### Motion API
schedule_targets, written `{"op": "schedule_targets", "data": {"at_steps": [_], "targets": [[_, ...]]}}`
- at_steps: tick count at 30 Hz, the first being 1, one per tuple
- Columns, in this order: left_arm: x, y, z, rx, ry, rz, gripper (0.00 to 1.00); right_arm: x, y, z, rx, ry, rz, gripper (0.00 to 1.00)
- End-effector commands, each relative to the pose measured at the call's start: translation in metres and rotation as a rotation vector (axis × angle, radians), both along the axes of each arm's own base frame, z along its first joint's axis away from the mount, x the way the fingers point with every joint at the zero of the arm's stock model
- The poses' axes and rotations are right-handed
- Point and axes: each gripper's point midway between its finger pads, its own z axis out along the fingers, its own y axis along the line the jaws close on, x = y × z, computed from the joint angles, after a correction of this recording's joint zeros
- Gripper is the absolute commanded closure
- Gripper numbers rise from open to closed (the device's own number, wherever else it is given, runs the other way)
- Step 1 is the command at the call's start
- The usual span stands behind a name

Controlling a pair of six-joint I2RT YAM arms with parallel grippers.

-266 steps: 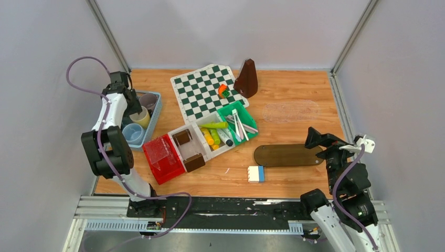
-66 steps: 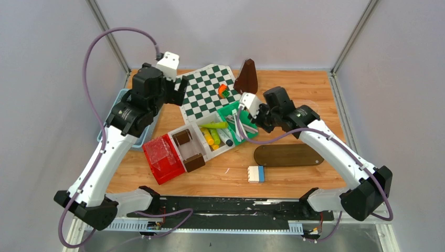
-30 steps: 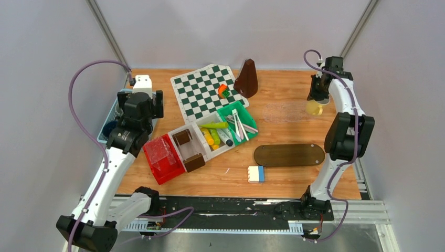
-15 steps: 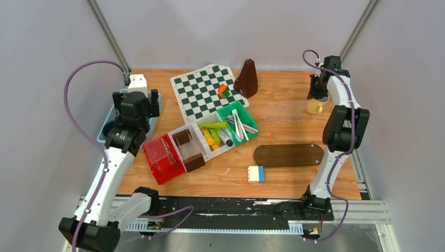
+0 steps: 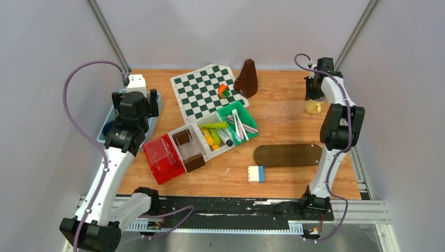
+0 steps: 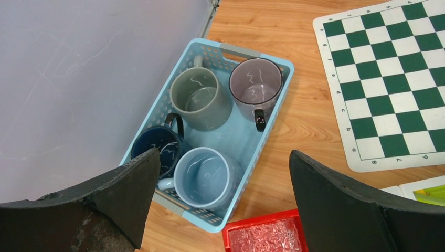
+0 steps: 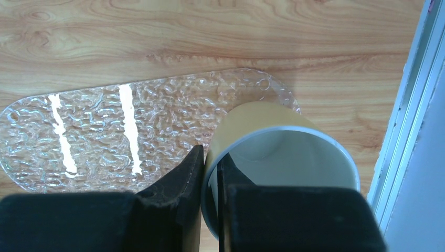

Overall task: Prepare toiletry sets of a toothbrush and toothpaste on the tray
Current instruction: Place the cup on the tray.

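The right pincer [image 7: 210, 157] pinches the pale yellow mug [image 7: 262, 123] by its rim over the clear tray [image 7: 157, 115] at the far right of the surface [image 5: 294, 178]; the left pincer [image 6: 223, 157] hangs wide open and empty above the basket [image 6: 239, 139] of mugs [image 6: 202, 100]

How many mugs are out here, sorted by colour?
1 grey-green mug
1 grey mug
1 dark blue mug
1 light blue mug
1 pale yellow mug
Total: 5 mugs, 4 of them in the blue basket.
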Motion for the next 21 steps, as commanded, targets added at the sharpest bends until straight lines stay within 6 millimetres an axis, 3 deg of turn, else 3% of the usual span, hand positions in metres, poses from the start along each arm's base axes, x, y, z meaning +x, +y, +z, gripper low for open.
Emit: {"op": "schedule_targets", "data": {"at_steps": [1, 11, 21], "targets": [[0.002, 0.001, 0.014, -0.014, -0.066, -0.002, 0.01, 0.017, -0.006, 0.023, -0.083, -0.11, 0.032, 1.0], [0.002, 0.001, 0.014, -0.018, -0.065, -0.01, 0.01, 0.01, -0.002, 0.014, -0.072, -0.103, 0.049, 0.97], [0.004, -0.001, 0.012, -0.023, -0.062, -0.021, 0.01, 0.009, -0.002, 0.035, -0.08, -0.143, 0.046, 0.65]]}}
